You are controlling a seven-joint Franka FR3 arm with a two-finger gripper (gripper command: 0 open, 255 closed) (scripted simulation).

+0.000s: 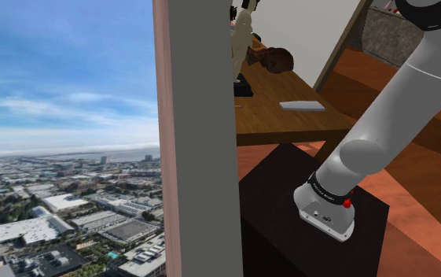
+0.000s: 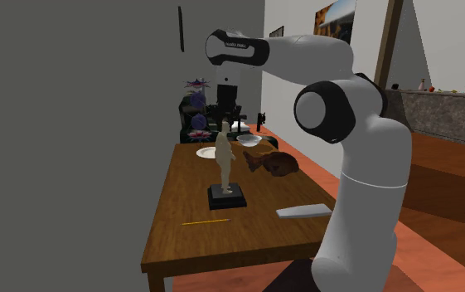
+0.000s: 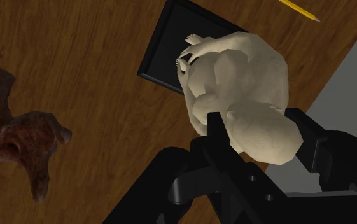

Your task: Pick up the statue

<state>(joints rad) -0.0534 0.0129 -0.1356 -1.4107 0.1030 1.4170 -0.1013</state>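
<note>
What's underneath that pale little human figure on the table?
A flat black square base lies under the pale standing-figure statue, resting on the brown wooden table. The part of the base beneath its feet is covered by the figure.

**Desk** [image 2: 247, 236]: rectangular brown wooden top with visible grain, standing on an orange-brown floor [image 2: 442, 249]. One long side runs close along a grey wall.

Items directly on the top:
- **Statue** [image 2: 225, 158]: pale standing figure, upright on a black square base [image 2: 226, 197]. The base sits flat, about mid-desk.
- **Brown lumpy object** [image 2: 276, 163]: reddish-brown and irregular, lying near the base but apart from it, on the side away from the wall.
- **Slab** [image 2: 303, 211]: flat, thin and pale grey, by the edge away from the wall.
- **Pencil** [image 2: 205, 221]: yellow, lying flat near the base on the wall side.
- **Plate** [image 2: 209, 153]: white, beyond the statue.
- Possibly a bowl [image 2: 249, 140] further back; its shape is unclear.
</note>
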